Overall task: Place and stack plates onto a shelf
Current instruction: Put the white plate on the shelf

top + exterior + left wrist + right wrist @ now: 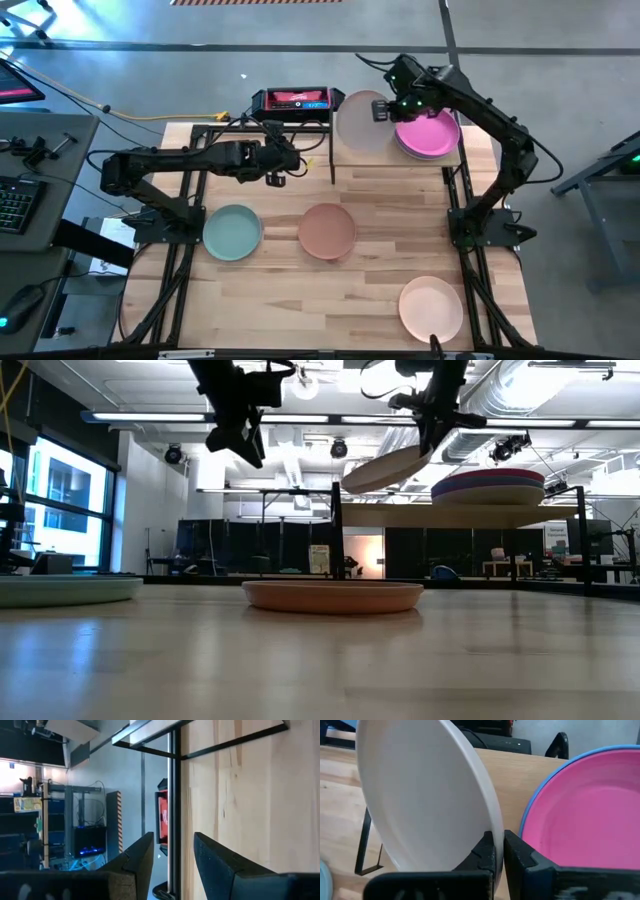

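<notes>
Pale cream is the plate (362, 122) your right gripper (383, 110) is pinching by its rim, from above, over the left half of the shelf (340, 170) at the table's far edge. Just beside it on the shelf's right half, a stack is sitting with the pink plate (428, 132) on top and a purple rim (422, 155) peeking out under it. Down on the tabletop (380, 205) you are seeing the mint plate (232, 232) at left, the terracotta plate (327, 229) near the middle and the peach plate (431, 306) near the front right. Your left gripper (285, 162) is hovering left of the shelf, holding nothing.

From table height, the cream plate (385, 468) is hanging tilted above the shelf board (450, 515), its left side lower, apart from the stack (488, 488). The terracotta plate (333, 595) is lying flat in the middle and the mint plate (65, 589) at the left edge.

In the left wrist view, your left fingers (137, 857) are standing apart with a clear gap, empty, beside the shelf's black frame (174, 795).

In the right wrist view, your fingers (487, 851) are clamping the cream plate's edge (427, 795), while the pink plate (590, 815), a blue rim (555, 780) under it, is sitting just beside.
</notes>
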Robot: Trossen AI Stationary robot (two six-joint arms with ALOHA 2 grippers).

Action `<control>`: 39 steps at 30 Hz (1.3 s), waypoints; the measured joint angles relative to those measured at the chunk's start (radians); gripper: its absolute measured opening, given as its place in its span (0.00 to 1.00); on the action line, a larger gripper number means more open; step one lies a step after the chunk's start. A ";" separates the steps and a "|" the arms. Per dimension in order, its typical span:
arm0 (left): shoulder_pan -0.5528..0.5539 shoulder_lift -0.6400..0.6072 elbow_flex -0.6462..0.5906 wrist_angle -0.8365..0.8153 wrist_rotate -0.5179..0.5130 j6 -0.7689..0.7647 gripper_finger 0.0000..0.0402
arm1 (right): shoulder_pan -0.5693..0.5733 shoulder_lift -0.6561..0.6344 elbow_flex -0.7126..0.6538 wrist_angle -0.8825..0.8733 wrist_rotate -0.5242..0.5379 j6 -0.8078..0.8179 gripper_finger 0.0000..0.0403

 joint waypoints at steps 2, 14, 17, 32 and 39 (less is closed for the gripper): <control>0.000 0.000 0.000 0.000 0.001 0.000 0.32 | 0.000 0.000 0.000 -0.002 -0.002 0.005 0.00; 0.000 0.000 0.000 -0.002 0.001 0.000 0.32 | 0.029 0.000 -0.155 0.109 -0.025 0.046 0.00; 0.000 0.000 0.000 -0.004 0.002 0.000 0.32 | 0.025 0.001 -0.180 0.113 -0.025 0.053 0.00; 0.000 0.000 0.000 -0.003 0.002 0.001 0.32 | 0.025 0.002 -0.197 0.114 0.051 0.033 0.00; 0.000 0.000 0.000 -0.003 0.002 0.001 0.32 | 0.025 0.002 -0.197 0.124 0.043 0.019 0.00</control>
